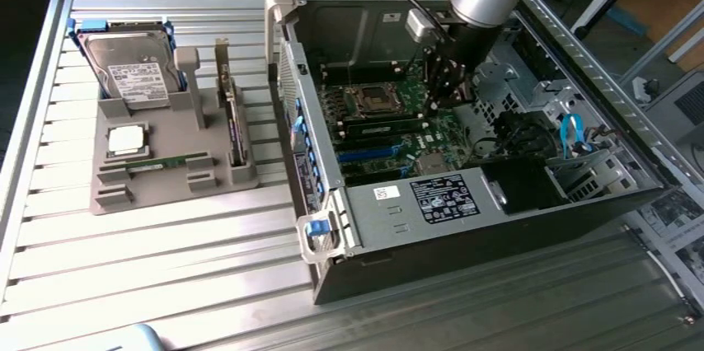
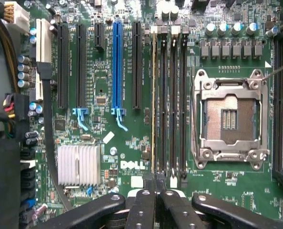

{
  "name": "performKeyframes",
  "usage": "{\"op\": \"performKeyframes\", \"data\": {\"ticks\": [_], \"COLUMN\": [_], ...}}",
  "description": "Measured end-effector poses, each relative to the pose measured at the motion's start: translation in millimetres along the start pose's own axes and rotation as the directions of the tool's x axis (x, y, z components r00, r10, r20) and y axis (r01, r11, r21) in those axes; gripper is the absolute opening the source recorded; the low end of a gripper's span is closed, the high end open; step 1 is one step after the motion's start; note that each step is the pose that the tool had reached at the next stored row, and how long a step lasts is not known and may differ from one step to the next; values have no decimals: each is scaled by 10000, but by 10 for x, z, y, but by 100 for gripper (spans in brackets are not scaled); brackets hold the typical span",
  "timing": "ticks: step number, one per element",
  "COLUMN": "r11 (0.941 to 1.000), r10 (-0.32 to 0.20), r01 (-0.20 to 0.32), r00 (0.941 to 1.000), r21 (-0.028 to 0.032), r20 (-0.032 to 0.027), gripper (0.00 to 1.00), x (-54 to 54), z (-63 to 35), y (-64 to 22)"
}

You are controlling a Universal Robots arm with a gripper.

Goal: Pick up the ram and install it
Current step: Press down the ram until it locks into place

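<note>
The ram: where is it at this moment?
In the exterior view, the ram stands in a motherboard slot, by the closed gripper and inside the computer case.

only thing i can actually read is the white DELL logo (image 2: 131, 165) printed on the green motherboard (image 2: 108, 90), right beside the silver heatsink (image 2: 78, 164)

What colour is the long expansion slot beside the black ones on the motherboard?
Blue: the long slot shows best in the wrist view.
</note>
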State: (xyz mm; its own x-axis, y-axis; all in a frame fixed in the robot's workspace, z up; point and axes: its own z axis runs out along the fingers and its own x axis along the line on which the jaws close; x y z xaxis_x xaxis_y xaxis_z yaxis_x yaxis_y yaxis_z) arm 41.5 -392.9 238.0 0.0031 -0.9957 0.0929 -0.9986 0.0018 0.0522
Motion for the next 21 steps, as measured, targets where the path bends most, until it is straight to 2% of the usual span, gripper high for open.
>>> {"op": "performKeyframes", "data": {"ticks": [3, 6, 10, 13, 15, 19, 21], "r11": [10000, 10000, 10000, 10000, 10000, 9999, 9998], "r10": [-1, -2, -4, 0, 5, 8, 13], "r01": [1, 2, 4, -1, -5, -9, -14], "r00": [10000, 10000, 10000, 10000, 10000, 10000, 10000], "r21": [1, -1, -1, 48, 100, 146, 193], "r20": [4, 46, 53, 86, 67, 65, 64], "gripper": [11, 11, 11, 11, 11, 11, 11], "x": [-3, -6, -9, -11, -3, 1, 2], "z": [35, 76, 116, 86, 25, -17, -15], "y": [9, 8, 5, 18, 43, 76, 181]}}
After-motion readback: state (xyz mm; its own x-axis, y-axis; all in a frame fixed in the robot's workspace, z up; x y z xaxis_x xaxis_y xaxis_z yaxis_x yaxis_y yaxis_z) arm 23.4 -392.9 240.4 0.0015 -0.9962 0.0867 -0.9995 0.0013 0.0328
